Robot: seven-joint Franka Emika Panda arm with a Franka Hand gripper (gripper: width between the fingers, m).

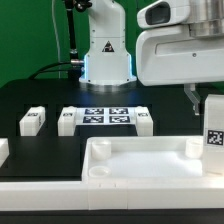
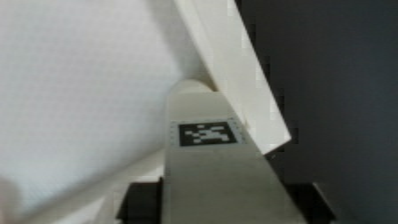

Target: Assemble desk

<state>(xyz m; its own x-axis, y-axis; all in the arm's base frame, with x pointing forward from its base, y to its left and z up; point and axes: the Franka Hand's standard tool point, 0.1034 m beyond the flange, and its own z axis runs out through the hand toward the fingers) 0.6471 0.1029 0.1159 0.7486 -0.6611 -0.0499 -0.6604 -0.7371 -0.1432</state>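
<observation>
We see the gripper [image 2: 214,200] closed on one leg [image 2: 208,150], fingers pressed to either side of it and its tag facing the wrist camera. In the exterior view that leg [image 1: 212,125] stands upright over the corner of the slab [image 1: 130,165] on the exterior view's right. Whether its end sits in the socket we cannot tell, as the rim hides it. The slab lies rim-up at the front of the table [image 1: 30,95], with no other leg standing in it. At least three loose legs [image 1: 32,120] lie further back, two flanking the marker board [image 1: 105,115]. We judge the job barely begun, with one leg being placed and the rest to fetch and fit
</observation>
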